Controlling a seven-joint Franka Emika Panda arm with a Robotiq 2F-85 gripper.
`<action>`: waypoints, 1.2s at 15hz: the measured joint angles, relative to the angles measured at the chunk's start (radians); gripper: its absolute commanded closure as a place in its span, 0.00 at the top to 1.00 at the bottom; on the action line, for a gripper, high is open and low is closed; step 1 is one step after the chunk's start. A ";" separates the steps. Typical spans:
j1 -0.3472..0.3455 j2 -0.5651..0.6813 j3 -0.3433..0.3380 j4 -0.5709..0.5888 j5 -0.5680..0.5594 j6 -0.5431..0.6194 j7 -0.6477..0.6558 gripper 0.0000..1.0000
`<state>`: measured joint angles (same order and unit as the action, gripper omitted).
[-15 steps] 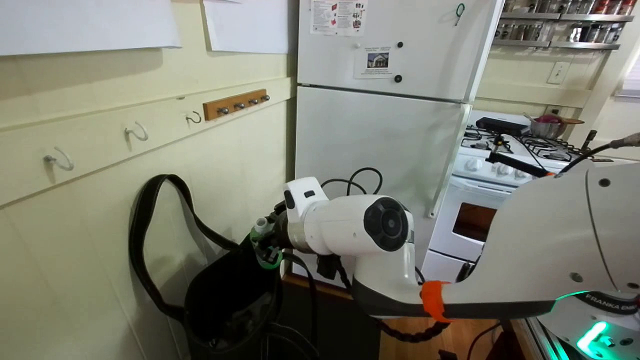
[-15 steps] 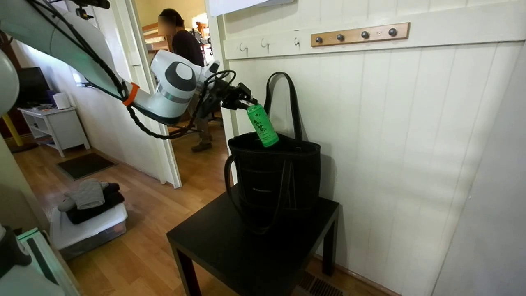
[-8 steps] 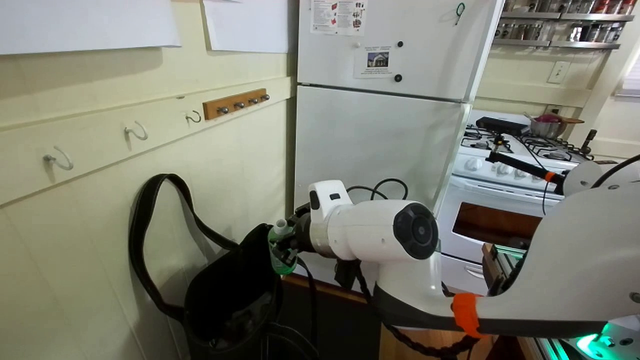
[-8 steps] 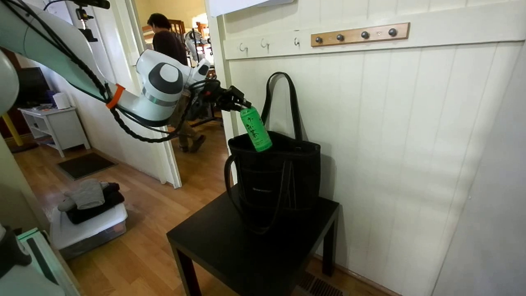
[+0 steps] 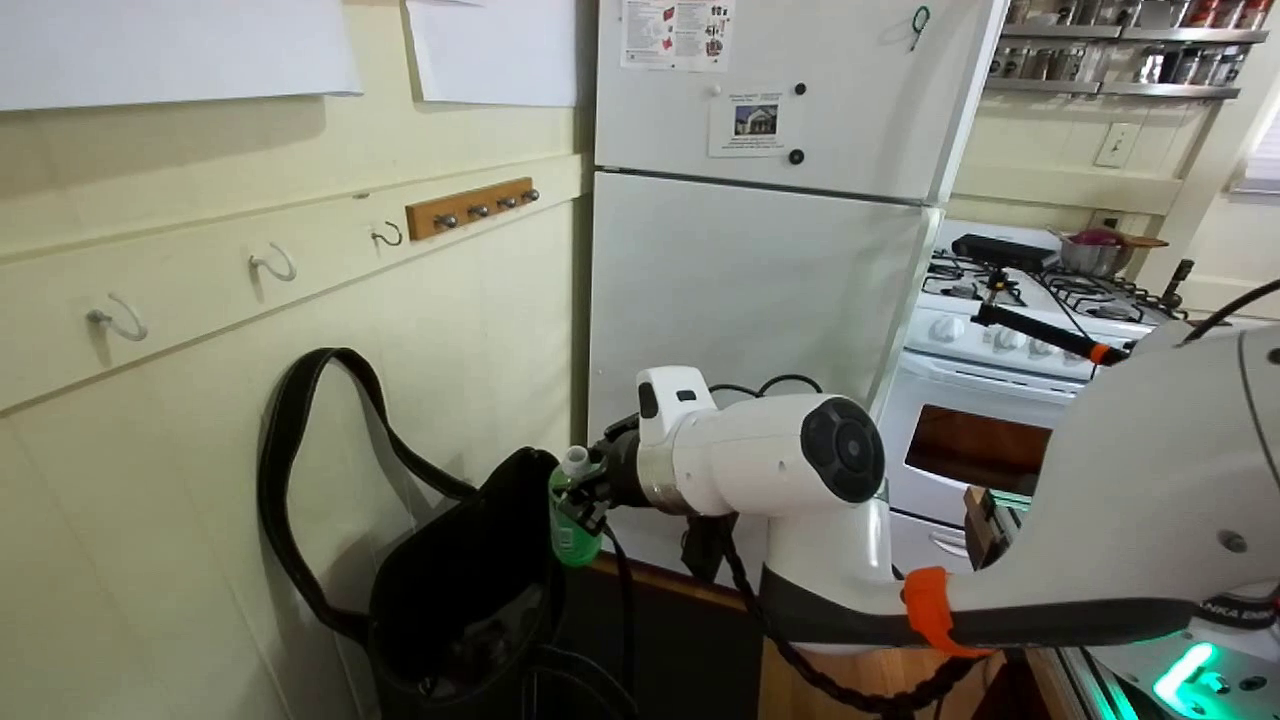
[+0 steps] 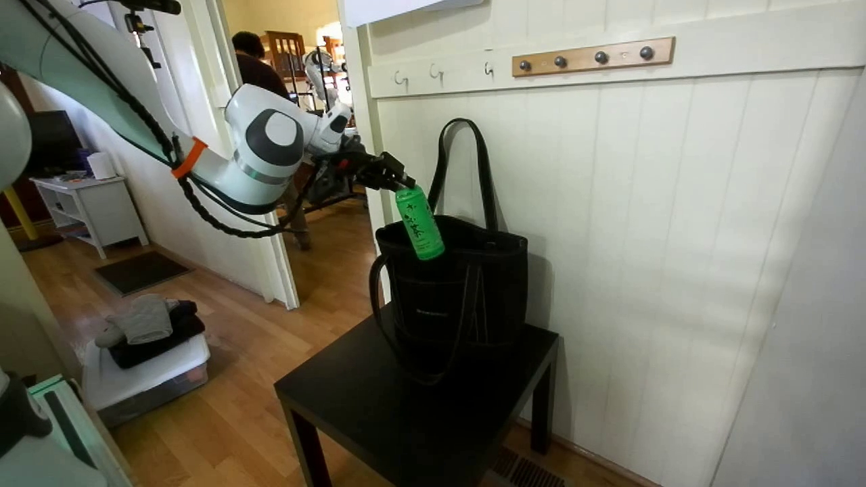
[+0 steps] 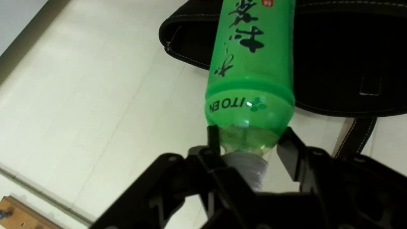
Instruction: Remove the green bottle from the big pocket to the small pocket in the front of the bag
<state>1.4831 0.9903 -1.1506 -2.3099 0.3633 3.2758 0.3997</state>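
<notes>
One green bottle [image 7: 254, 63] is grasped by the single claw [image 7: 249, 140], its two fingers [image 7: 292, 152] on either side of the shoulder. The wrist view shows "ITO EN" there, upside down, next to one clover-like emblem [image 7: 258, 104]; farther along run dark brush-style Japanese characters [image 7: 248, 38] and one small red mark [image 7: 267, 3]. The bottle is held cap [image 5: 575, 460] uppermost, tilted, at the mouth of one black bag [image 6: 450, 297]; in an exterior view its base overlaps the bag's rim [image 6: 473, 251], and whether the two touch cannot be told. In that view the bag stands on the black tabletop [image 6: 379, 406], close to the edge by the wall [image 6: 710, 237], between the far corner and the right corner. It has two handles [image 6: 486, 176], one raised, one drooping down the front toward the tabletop, plus one pale label [image 6: 431, 312] too small to read. Two legs [image 6: 543, 412] show, under the left and right corners. The wall bears three hooks [image 5: 272, 268] and one rack [image 6: 578, 58] with four knobs [image 6: 601, 57]. On the fridge [image 5: 750, 290] are two printed sheets [image 5: 678, 35], their text illegible, and two dark magnets [image 5: 796, 157]. "ANKA EM" can be read on the arm [image 5: 1120, 500]. One person [image 6: 260, 74] is seen beyond the far corner.
</notes>
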 measured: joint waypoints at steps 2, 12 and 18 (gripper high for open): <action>-0.087 -0.039 0.066 0.013 -0.006 0.097 -0.036 0.24; -0.715 -0.284 0.608 0.142 -0.160 0.307 -0.306 0.24; -0.952 -0.292 0.803 0.183 -0.181 0.303 -0.496 0.24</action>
<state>0.5306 0.6983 -0.3473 -2.1268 0.1824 3.5787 -0.0959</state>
